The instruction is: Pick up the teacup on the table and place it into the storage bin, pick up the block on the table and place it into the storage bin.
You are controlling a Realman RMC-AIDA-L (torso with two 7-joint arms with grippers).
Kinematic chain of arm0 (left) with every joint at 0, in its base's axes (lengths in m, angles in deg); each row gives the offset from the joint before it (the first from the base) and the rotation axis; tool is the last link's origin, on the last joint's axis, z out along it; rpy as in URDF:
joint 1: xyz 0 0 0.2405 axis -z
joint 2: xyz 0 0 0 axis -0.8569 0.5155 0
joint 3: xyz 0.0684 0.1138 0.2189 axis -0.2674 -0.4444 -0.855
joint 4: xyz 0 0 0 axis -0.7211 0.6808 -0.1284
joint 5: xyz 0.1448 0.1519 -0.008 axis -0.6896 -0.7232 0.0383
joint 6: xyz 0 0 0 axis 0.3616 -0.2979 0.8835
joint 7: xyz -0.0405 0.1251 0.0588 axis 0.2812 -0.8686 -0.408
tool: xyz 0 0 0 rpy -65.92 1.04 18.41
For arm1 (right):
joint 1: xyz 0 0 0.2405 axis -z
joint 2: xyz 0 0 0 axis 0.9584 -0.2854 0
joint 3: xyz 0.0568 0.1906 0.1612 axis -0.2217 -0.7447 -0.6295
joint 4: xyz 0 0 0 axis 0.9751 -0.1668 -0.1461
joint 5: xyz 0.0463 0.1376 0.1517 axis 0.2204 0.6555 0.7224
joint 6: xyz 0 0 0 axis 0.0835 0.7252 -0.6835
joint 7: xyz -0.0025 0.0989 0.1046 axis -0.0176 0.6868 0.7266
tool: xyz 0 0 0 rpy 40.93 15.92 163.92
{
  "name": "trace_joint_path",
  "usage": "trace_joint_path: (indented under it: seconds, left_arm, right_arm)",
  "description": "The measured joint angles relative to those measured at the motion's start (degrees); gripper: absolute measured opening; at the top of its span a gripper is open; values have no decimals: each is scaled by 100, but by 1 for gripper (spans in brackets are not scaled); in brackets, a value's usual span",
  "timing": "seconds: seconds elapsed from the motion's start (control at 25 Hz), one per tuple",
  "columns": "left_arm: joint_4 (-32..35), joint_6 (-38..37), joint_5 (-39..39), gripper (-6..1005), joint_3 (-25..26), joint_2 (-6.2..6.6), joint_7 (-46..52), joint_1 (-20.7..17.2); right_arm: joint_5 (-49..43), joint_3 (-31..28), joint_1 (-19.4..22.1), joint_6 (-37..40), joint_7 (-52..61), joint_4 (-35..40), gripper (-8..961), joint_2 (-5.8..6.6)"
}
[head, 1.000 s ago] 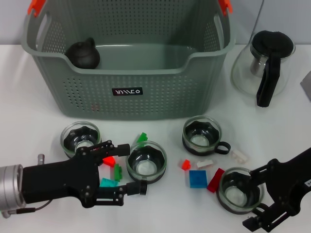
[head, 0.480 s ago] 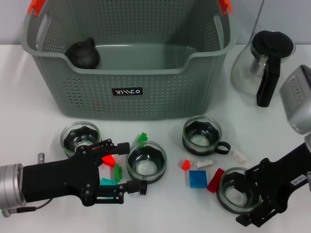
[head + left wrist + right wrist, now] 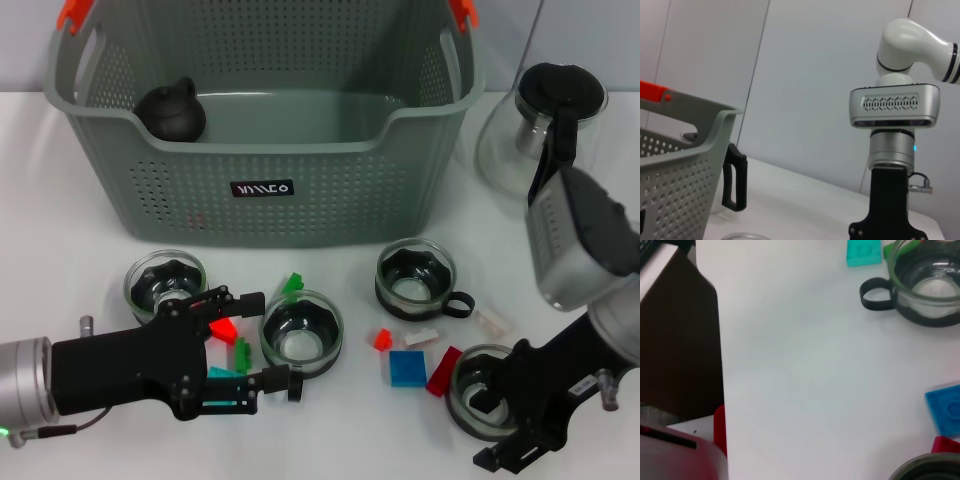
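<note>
- The right gripper (image 3: 497,415) has come lower over the near-right teacup (image 3: 487,403), its fingers parted across the rim, its wrist now before the teapot (image 3: 545,135).
- The left gripper (image 3: 262,346) stays released beside the middle cup (image 3: 301,332).
- The storage bin (image 3: 262,190) sits unmoved behind on the worktop (image 3: 60,260).

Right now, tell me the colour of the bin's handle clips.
Orange clips on the grey-green bin; head view shows them best.

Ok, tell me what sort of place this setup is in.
Probably a robot test bench, not a kitchen: a bare white table against a plain wall, with staged props: storage bin, glass teacups, toy blocks.
</note>
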Motion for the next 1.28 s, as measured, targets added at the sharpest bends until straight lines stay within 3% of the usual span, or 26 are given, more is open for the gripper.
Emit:
trace_joint_path:
  seconds: [0.08,0.32,0.64,0.84,1.08,1.28]
  left_arm:
    - [0,48,-16,903,-3,-12,0,-6]
    - [-32,69,-39,902,0,-20,0,-17]
    - [-48,70,-41,902,0,-8,0,-20]
    - [-69,69,-38,901,0,5,0,-24]
    - [-70,52,-3,900,0,11,0,-37]
    - [-71,20,3,900,6,17,0,-39]
  right_arm:
    - [4,91,-38,-66,17,-107,727,0]
    - [38,127,-31,-100,34,-155,687,0]
    - [-49,186,-29,-168,134,-120,478,0]
    - [-171,186,-54,-250,380,-88,234,9]
    - [-274,225,-27,-234,390,19,121,1]
    - [-212,141,68,104,392,393,120,0]
